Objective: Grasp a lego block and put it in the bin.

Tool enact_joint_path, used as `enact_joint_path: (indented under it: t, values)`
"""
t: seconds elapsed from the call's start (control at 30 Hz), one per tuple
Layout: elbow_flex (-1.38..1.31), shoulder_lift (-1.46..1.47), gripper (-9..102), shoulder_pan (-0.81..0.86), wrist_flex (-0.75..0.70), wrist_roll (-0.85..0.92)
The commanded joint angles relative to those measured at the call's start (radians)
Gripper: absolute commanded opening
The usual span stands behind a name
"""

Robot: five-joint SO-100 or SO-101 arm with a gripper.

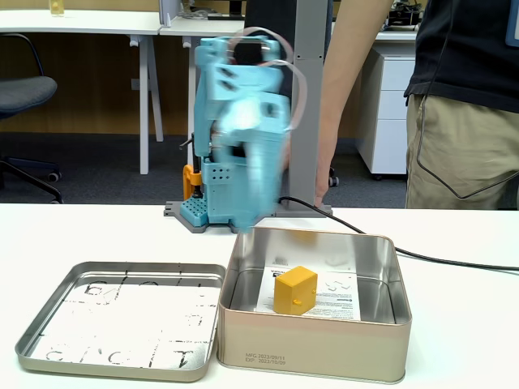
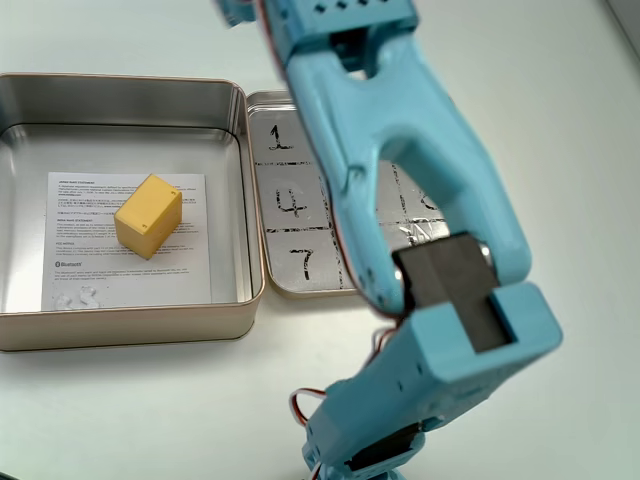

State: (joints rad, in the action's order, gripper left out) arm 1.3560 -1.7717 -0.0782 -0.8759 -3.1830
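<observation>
Claw (image 1: 247,219) blurred — its opening cannot be told.
Yellow-orange lego block (image 1: 294,290) sits inside the shiny bin (image 1: 312,348) — on printed paper (image 2: 70,255).

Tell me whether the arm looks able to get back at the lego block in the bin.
Probably yes: the lego block lies uncovered on the paper in the open-topped bin, with nothing over it. The bin's walls might hinder a low approach.

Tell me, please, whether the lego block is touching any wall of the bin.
Apart. In a fixed view from above, the lego block rests on the paper sheet at the bottom of the bin, with sheet and bare floor showing all round it.
</observation>
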Motion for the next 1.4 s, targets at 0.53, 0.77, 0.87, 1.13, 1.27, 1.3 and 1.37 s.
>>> enact_joint_path:
  t: [0.53,0.77,0.87,1.13,1.27,1.3,1.37]
  values:
    - [-0.273,0.497,0,0.011,0.166,0.026]
    - [-0.184,0.376,0,0.058,-0.067,0.012]
    - [0.005,0.236,0,0.077,-0.074,0.021]
    - [0.334,-0.002,0,0.078,-0.052,0.018]
    - [0.348,-0.02,0,0.067,-0.051,0.015]
    - [0.348,-0.021,0,0.067,-0.051,0.015]
    - [0.348,-0.023,0,0.066,-0.051,0.015]
